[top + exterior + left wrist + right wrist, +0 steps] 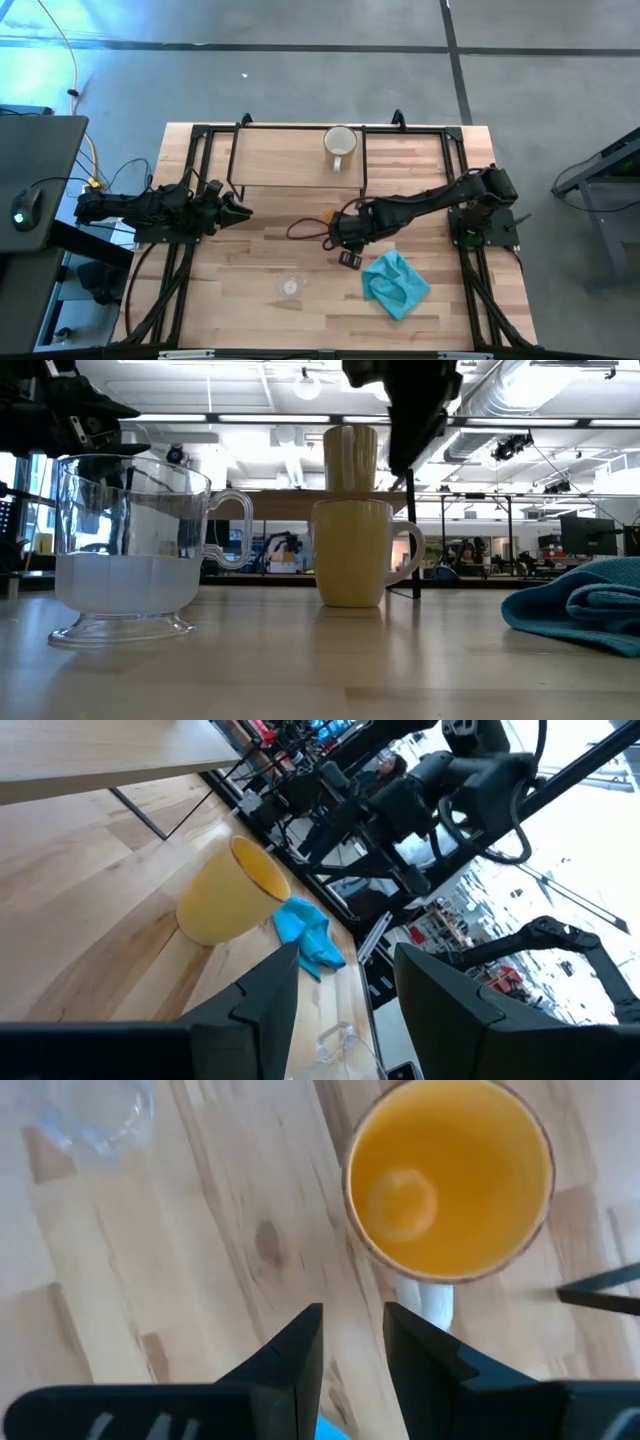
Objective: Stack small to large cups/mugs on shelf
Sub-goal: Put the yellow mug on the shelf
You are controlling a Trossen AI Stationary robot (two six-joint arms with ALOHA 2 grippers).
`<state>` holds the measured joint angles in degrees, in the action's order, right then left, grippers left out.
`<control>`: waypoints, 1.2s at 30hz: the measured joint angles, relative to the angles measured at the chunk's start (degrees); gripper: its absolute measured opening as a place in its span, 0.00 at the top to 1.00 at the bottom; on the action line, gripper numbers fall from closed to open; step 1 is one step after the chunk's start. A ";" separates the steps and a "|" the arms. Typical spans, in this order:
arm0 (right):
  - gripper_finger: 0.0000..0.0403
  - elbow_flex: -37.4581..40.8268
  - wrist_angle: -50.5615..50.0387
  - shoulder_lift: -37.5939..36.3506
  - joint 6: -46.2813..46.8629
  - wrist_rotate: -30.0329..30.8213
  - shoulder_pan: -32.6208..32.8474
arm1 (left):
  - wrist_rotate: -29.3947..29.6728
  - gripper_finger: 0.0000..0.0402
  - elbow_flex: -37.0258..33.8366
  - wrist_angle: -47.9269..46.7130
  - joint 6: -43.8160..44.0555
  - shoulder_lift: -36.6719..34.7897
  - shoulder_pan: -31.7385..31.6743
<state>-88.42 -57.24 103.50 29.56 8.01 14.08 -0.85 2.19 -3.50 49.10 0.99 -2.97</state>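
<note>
The right gripper (352, 1342) is being held pointing down beside the orange mug (448, 1177) mid-tabletop, fingers narrowly parted, gripping nothing. The left gripper (345, 982) is being held partly open near the left edge. The cream mug (340, 146) is sitting on the shelf (280, 160).

The table (250, 320) bears shelf (290, 160), orange mug (352, 552), glass cup (130, 550), cloth (396, 284).

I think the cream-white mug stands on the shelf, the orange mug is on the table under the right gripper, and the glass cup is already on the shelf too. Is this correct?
Not quite: the glass cup is not on the shelf. The high view shows it on the tabletop, at the near side, left of the teal cloth. The cream-white mug does stand on the shelf, and the orange mug is on the table under the right gripper.
</note>
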 joint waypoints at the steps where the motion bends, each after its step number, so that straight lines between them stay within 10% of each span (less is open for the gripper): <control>1: 0.75 0.00 -0.04 0.08 -0.02 0.74 0.23 | 0.01 0.62 0.00 0.00 0.00 0.00 -0.01; 36: 0.75 6.82 2.24 0.07 -7.18 4.21 -3.90 | -0.21 0.62 0.01 0.01 -2.34 0.00 -0.01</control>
<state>-81.60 -55.00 103.57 22.38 12.22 10.18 -1.06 2.20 -3.49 46.76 0.99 -2.98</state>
